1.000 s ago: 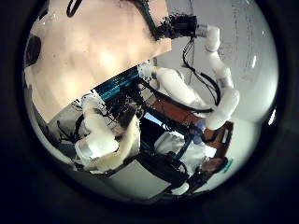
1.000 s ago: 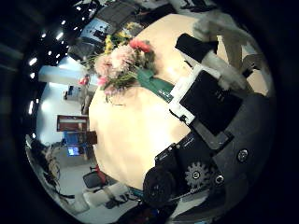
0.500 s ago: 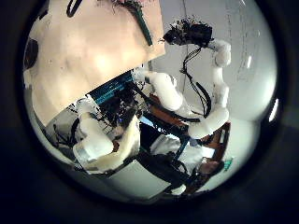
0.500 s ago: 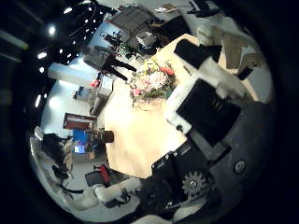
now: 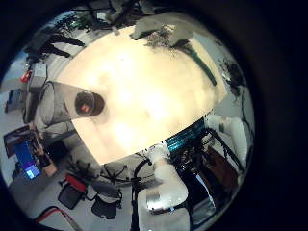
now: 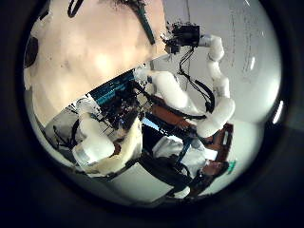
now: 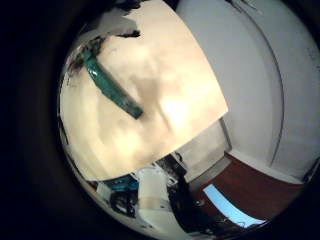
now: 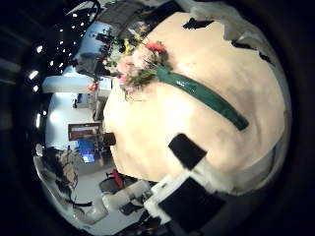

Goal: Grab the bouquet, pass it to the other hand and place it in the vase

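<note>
I see the rectangular pale table (image 8: pixel 177 118) filling most of my palm views, its top plain under the lights. On it lies the bouquet (image 8: pixel 162 71), flat on its side and touching the tabletop: a head of pink, red and yellow flowers (image 8: pixel 136 61) at one end near the table's edge, and a long green wrapped stem (image 8: pixel 207 96) running from the flowers toward a corner of the table. In the right little finger side view the same stem (image 7: pixel 112 86) shows as a green bar lying on the table. The vase (image 5: pixel 64 102), a clear glass cylinder with a dark base, stands upright at the table's edge, well apart from the bouquet (image 5: pixel 178 37). My right hand (image 6: pixel 182 36) hangs above the table near the stem; I cannot tell how its fingers are set. It holds nothing that I can see. Of my left hand I cannot tell the state either
</note>
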